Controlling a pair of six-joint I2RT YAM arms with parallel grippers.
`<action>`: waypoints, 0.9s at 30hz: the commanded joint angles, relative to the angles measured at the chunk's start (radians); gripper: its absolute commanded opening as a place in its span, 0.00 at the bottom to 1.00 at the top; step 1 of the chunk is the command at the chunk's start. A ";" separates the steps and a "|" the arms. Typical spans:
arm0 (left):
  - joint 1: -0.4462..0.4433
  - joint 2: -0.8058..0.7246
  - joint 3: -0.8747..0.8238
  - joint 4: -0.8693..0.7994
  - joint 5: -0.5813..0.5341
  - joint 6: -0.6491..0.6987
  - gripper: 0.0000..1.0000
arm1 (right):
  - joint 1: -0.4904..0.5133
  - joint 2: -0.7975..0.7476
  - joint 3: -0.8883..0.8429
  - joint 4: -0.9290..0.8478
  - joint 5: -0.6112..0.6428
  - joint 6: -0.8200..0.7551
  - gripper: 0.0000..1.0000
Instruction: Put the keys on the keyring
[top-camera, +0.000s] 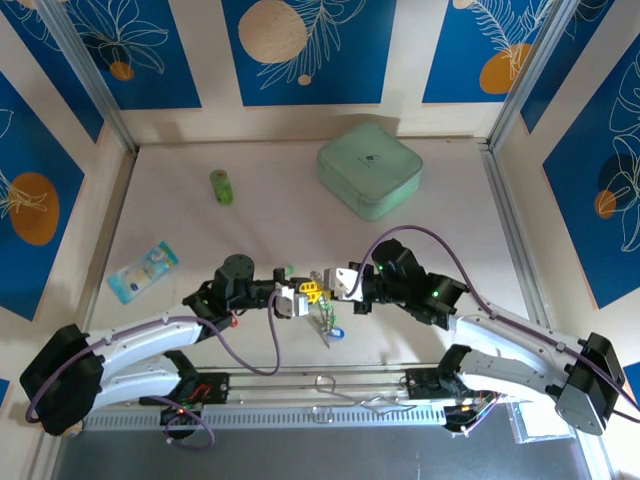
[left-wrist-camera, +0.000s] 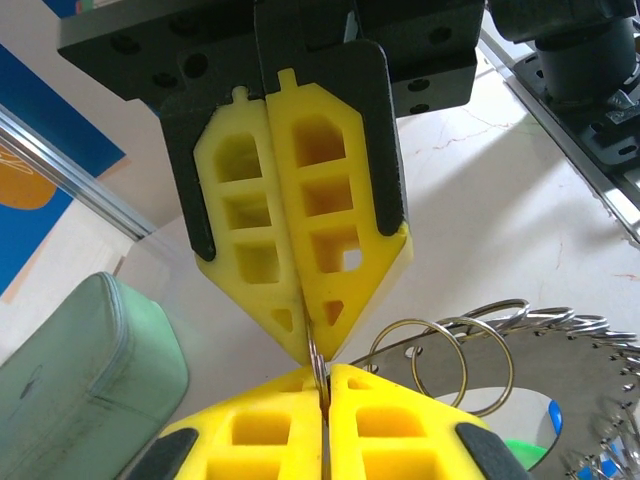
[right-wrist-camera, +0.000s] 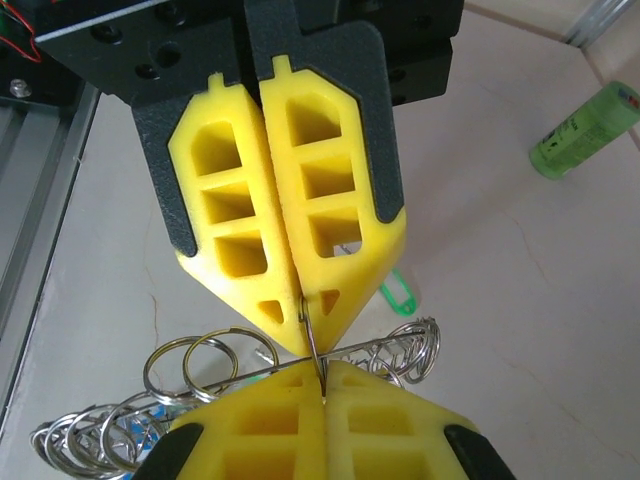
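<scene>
At the left of the desk (top-camera: 270, 215) lies a blue-and-white packet (top-camera: 143, 270), with a green cylinder (top-camera: 221, 187) on its side farther back and well apart from it. Toward the centre, the left end effector (top-camera: 308, 294) has its yellow fingers (left-wrist-camera: 250, 240) pressed together, pinching a thin silvery wire loop at the edge of the keyring (top-camera: 325, 318). The keyring sits just to the near side of the meeting fingertips, its jagged rim and several small split rings (left-wrist-camera: 440, 358) visible in the left wrist view. A blue key tag (top-camera: 338, 333) sits at its near edge. A green key tag (right-wrist-camera: 397, 297) lies on the desk just beyond the fingertips. The right end effector (top-camera: 322, 289) is likewise closed tight on the same loop, tip to tip with the left. At the right rear stands a pale green box (top-camera: 370, 170), well apart from both arms.
</scene>
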 joint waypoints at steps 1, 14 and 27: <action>-0.010 0.008 0.039 0.049 -0.001 -0.014 0.10 | 0.039 0.020 0.051 0.027 -0.065 -0.016 0.00; -0.010 -0.039 0.019 0.061 -0.072 -0.019 0.00 | -0.024 -0.062 -0.009 0.067 -0.061 0.056 0.28; -0.057 -0.078 -0.010 0.109 -0.282 0.280 0.00 | -0.217 -0.211 -0.128 0.199 0.153 0.429 0.43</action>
